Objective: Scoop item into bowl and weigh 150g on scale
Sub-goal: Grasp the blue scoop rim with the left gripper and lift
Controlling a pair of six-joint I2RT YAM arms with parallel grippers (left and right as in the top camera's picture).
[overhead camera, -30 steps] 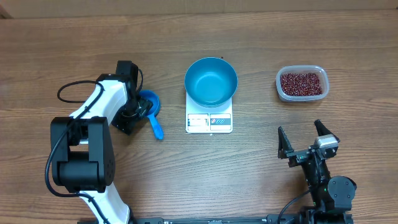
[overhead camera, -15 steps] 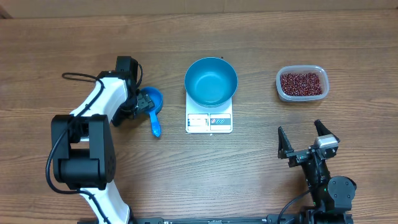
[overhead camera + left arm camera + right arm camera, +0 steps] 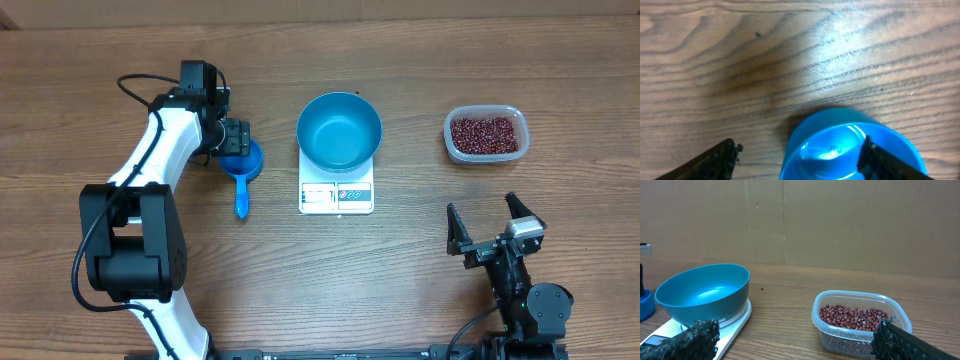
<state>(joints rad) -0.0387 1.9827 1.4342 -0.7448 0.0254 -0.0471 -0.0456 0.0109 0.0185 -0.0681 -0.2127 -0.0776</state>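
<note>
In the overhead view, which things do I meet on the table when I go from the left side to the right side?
small blue scoop → blue bowl → clear tub of red beans

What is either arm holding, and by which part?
Nothing gripped. The left gripper stands open around the blue scoop at its cup, one finger clear of it; the right gripper is open and empty.

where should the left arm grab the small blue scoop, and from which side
By the handle, from straight above. The scoop lies flat, its narrow handle running from the cup toward the table's front edge with bare wood on both sides, so the jaws can close across it. The left gripper hangs open over the wider cup.
</note>
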